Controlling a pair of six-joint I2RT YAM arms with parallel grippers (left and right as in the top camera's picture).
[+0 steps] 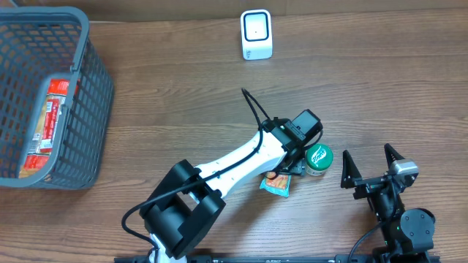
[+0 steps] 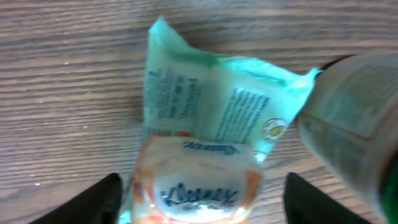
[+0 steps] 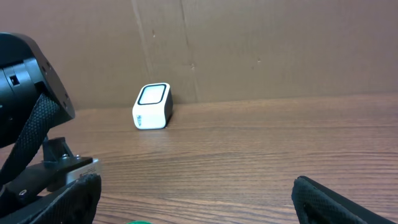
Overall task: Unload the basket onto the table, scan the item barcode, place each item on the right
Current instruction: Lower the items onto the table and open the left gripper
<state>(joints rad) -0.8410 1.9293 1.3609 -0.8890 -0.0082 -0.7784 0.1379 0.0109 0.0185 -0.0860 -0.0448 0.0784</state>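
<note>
A small teal and orange tissue packet [image 1: 276,183] lies flat on the wooden table at centre right. In the left wrist view the packet [image 2: 205,124] fills the middle, printed side up. My left gripper [image 1: 287,171] hangs over it, jaws open; the two black fingertips [image 2: 106,199] stand either side of the packet [image 2: 199,199] with a gap at each side. The white barcode scanner [image 1: 256,34] stands upright at the table's far edge, also seen from the right wrist as scanner [image 3: 152,106]. My right gripper [image 1: 369,166] rests open and empty near the front right.
A green-lidded jar [image 1: 318,159] stands right beside the packet, and looms blurred as jar [image 2: 354,124] in the left wrist view. A grey plastic basket [image 1: 95,109] at the far left holds red packets [image 1: 47,124]. A brown cardboard wall backs the table.
</note>
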